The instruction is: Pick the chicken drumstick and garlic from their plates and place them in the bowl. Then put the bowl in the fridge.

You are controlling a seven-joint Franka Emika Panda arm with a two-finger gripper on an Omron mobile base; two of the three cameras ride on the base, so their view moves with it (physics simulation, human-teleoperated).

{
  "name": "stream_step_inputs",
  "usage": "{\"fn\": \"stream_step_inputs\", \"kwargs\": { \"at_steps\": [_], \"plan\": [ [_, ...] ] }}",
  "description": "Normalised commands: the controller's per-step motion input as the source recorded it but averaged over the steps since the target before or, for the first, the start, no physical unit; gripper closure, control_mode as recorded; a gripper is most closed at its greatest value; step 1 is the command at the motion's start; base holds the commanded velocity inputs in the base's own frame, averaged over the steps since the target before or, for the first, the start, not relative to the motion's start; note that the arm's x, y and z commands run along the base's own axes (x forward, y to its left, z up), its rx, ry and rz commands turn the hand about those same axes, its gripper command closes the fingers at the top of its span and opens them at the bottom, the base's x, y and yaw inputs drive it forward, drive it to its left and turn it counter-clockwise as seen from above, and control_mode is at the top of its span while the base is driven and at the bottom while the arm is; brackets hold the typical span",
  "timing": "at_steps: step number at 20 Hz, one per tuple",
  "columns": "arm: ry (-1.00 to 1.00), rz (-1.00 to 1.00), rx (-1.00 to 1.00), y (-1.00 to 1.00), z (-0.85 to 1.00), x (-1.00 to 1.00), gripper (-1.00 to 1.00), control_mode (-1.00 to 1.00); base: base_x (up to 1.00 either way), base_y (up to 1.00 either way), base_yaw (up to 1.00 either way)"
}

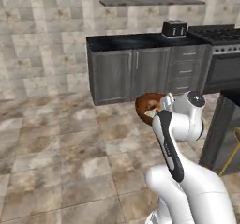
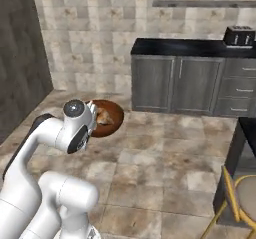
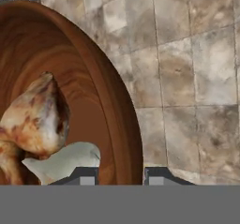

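The reddish-brown wooden bowl (image 1: 146,107) (image 2: 111,118) (image 3: 93,92) hangs above the tiled floor in front of the arm's wrist. My gripper (image 3: 121,177) is shut on the bowl's rim, one finger inside and one outside. Inside the bowl lie the golden-brown chicken drumstick (image 3: 35,120) (image 2: 104,117) and, right by it, the whitish garlic (image 3: 63,160), close to the inner finger. The plates and the fridge are out of view.
Dark grey cabinets under a black counter (image 1: 136,42) (image 2: 185,48) stand ahead, with a toaster (image 1: 174,29) (image 2: 239,35) and a stove (image 1: 220,35) to the right. A dark counter end (image 1: 220,134) and a yellow-framed chair (image 2: 240,198) are close on the right. A tall dark panel (image 2: 20,58) stands left.
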Motion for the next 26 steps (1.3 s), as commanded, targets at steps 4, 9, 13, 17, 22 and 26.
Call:
{"fn": "stream_step_inputs", "kwargs": {
  "at_steps": [4, 9, 13, 17, 22, 26],
  "plan": [
    [0.00, 0.00, 0.00, 0.00, 0.00, 0.00, 1.00, 1.00, 0.00, -0.02, 1.00],
    [0.00, 0.00, 0.00, 0.00, 0.00, 0.00, 1.00, 1.00, 0.00, -0.02, 1.00],
    [0.00, 0.00, 0.00, 0.00, 0.00, 0.00, 1.00, 1.00, 0.00, -0.02, 1.00],
    [0.00, 0.00, 0.00, 0.00, 0.00, 0.00, 1.00, 1.00, 0.00, -0.02, 1.00],
    [0.00, 0.00, 0.00, 0.00, 0.00, 0.00, 1.00, 1.00, 0.00, -0.02, 1.00],
    [0.00, 0.00, 0.00, 0.00, 0.00, 0.00, 1.00, 1.00, 0.01, -0.02, 1.00]
  ]
}}
